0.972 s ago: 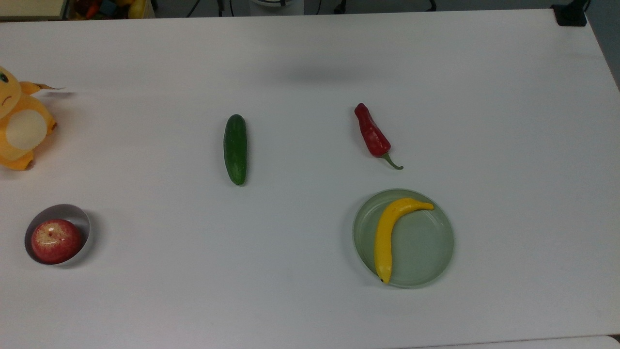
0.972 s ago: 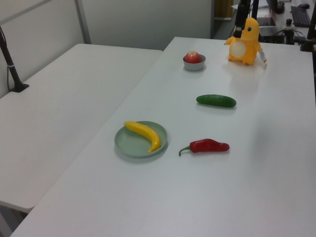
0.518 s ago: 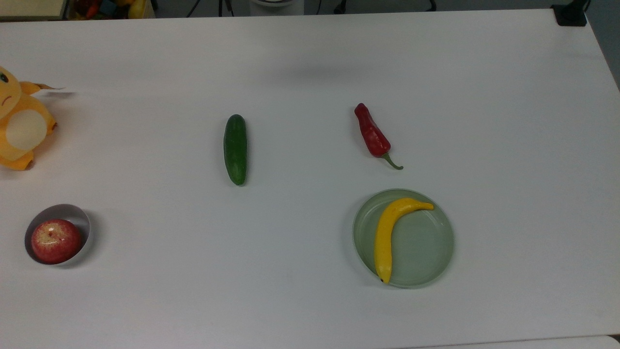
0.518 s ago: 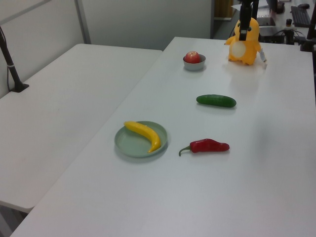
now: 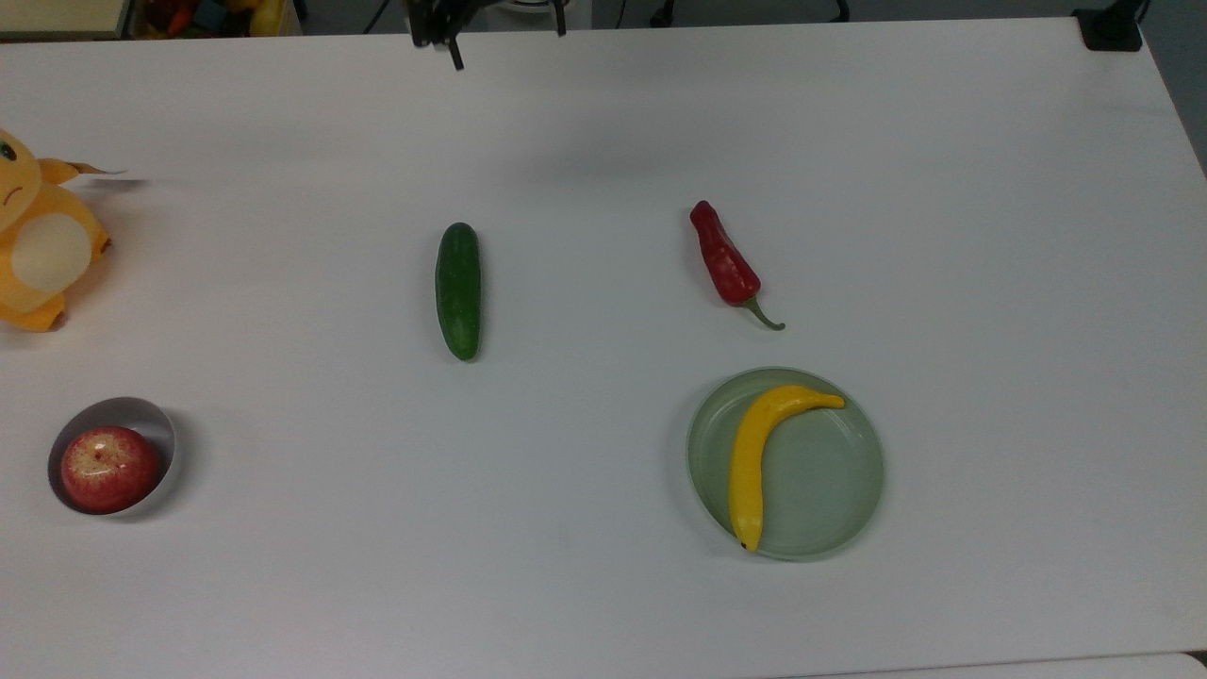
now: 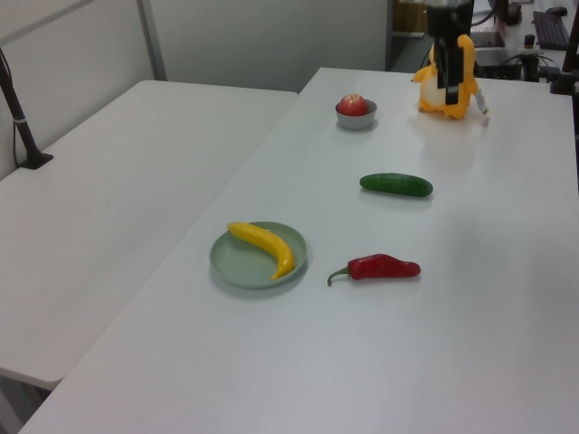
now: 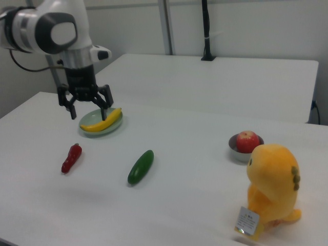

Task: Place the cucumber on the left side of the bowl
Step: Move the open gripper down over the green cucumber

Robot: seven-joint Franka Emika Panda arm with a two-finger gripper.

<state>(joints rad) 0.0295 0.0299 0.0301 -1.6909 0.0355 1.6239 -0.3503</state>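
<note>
The dark green cucumber (image 5: pixel 458 290) (image 6: pixel 396 184) (image 7: pixel 141 166) lies flat near the middle of the white table. The small white bowl (image 5: pixel 141 410) (image 6: pixel 356 117) (image 7: pixel 238 154) stands at the top view's lower left with a red apple (image 5: pixel 108 469) inside it. My gripper (image 7: pixel 88 114) (image 6: pixel 452 77) hangs open and empty well above the table. In the right view it appears above the red pepper and in front of the dish, left of the cucumber. Two dark fingers show at the top view's upper edge.
A red chili pepper (image 5: pixel 724 259) lies to the top view's right of the cucumber. A pale green dish (image 5: pixel 830 490) holds a yellow banana (image 5: pixel 754 453). A yellow plush toy (image 5: pixel 38 245) (image 7: pixel 271 189) stands beyond the bowl. A second table (image 6: pixel 118 181) adjoins.
The gripper has come into the top view's upper edge. In the left view it has come lower, in front of the plush toy. The objects on the table have not moved.
</note>
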